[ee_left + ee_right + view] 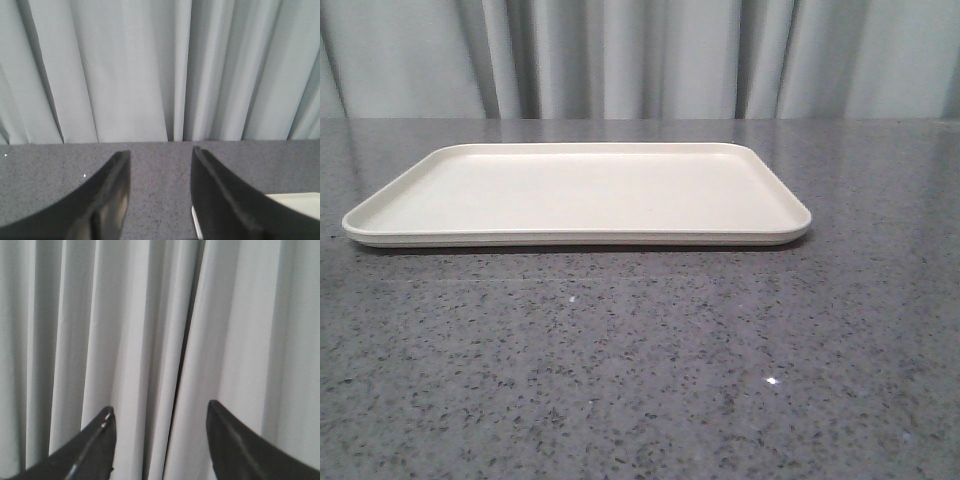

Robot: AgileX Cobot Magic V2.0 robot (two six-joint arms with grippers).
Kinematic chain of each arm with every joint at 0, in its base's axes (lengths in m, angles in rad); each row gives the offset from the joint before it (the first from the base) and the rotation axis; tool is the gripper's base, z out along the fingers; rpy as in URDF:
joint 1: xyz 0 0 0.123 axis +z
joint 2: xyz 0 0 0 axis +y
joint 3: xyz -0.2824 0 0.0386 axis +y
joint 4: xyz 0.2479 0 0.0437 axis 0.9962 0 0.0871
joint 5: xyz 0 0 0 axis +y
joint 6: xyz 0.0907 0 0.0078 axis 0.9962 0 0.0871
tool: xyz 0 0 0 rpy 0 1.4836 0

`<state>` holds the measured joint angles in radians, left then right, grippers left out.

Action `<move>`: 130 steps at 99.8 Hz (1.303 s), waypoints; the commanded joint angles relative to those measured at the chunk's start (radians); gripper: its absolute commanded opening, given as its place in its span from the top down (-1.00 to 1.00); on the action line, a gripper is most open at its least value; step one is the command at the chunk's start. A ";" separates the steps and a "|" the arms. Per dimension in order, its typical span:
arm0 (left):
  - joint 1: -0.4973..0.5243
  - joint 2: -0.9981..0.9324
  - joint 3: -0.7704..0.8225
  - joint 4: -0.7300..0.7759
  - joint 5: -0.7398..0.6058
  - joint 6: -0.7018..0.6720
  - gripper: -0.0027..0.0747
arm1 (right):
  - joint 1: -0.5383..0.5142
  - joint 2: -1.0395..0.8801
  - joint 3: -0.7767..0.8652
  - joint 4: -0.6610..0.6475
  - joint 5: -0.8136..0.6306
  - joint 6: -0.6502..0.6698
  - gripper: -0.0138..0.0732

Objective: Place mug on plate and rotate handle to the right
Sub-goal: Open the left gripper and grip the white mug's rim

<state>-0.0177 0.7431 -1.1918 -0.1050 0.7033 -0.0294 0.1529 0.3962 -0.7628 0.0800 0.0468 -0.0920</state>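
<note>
You have the plate (577,192) lying flat on the speckled grey table (640,380), in front of the pale curtain (640,55). Nothing sits on it, and it carries no print or label you could read. The mug is in none of your views. Your left gripper (161,162) is spread apart with nothing between its fingers, hanging over the table just beside a corner of the plate. Your right gripper (160,415) is likewise spread and unloaded, facing only the curtain.
</note>
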 commanded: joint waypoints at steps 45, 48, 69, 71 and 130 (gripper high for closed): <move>0.002 0.034 -0.191 -0.008 0.146 0.002 -0.13 | 0.001 0.029 -0.052 0.001 -0.047 0.002 -0.36; 0.002 0.039 -0.204 -0.008 0.157 0.002 -0.13 | 0.001 0.037 -0.064 0.001 -0.026 0.002 -0.41; 0.002 0.077 -0.287 0.030 0.251 0.015 -0.13 | 0.001 0.133 -0.231 -0.013 0.157 0.002 -0.57; 0.002 0.079 -0.294 0.035 0.262 0.015 -0.13 | 0.001 0.145 -0.252 -0.018 0.179 0.002 -0.57; 0.002 0.274 -0.404 0.198 0.538 0.029 -0.13 | 0.001 0.449 -0.713 -0.104 0.557 -0.016 -0.57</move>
<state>-0.0177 0.9913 -1.5680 0.0795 1.2733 0.0000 0.1529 0.8066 -1.4182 -0.0094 0.6565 -0.0959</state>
